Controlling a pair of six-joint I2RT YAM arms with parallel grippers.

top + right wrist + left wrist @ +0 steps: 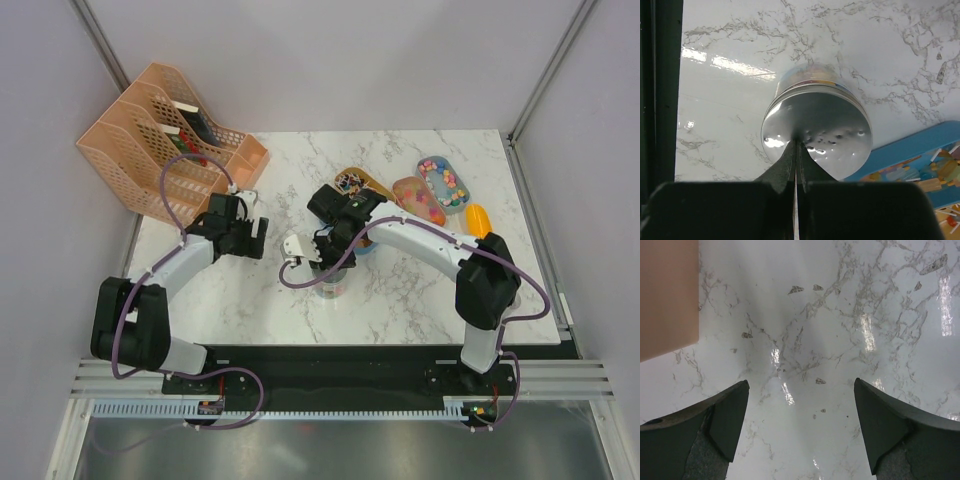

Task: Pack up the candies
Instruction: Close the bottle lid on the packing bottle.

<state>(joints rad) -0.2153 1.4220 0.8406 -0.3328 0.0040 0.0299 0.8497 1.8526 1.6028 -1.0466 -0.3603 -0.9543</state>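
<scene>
First, at the near edge, a slotted aluminium rail [330, 408] and a black base plate [330, 360] carry both arm bases. Beyond them lies the white, grey-veined marble table [250, 300], glossy enough to mirror the overhead lights. The left gripper [801, 385] hangs over bare marble at mid-left, its fingers spread wide with nothing between them. The right gripper [796, 147] sits near the table centre, fingers pressed flat together with nothing visible between them. Its tips are directly above the silver lid of a round clear jar standing upright on the marble; whether they touch the lid cannot be told. A blue tray of candies lies just beside the jar. Farther back on the right, the candies [445, 186] fill oval trays [424, 163] set side by side, with a yellow-orange scoop [478, 218] near them. A peach mesh file organiser [150, 150] occupies the far-left corner. Pale grey wall panels [330, 60] enclose the table on three sides.
</scene>
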